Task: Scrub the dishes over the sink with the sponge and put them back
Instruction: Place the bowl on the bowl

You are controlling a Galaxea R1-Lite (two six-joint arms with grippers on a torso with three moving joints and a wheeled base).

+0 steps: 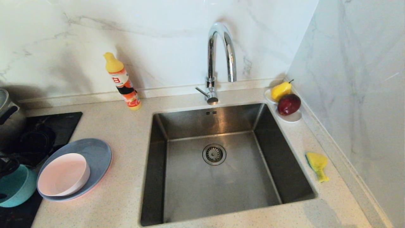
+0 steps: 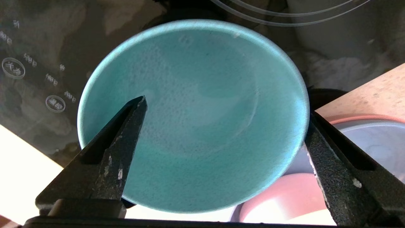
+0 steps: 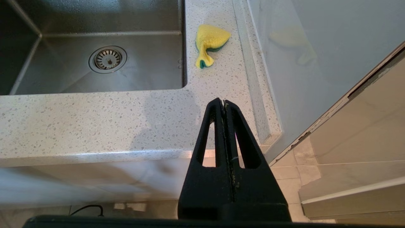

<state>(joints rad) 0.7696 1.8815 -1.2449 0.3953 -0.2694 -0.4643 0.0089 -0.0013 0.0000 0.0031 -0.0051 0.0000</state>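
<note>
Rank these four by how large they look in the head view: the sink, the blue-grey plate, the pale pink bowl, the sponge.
Largest to smallest:
1. sink
2. blue-grey plate
3. pale pink bowl, which sits on the plate
4. sponge
The gaps are plain, so nearness to the camera does not blur the order.

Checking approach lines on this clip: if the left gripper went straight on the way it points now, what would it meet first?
The teal bowl. The left gripper is open and aimed into the bowl's hollow, one finger over its inside, the other outside its rim. The inner surface would probably come first, though depth is unclear.
</note>
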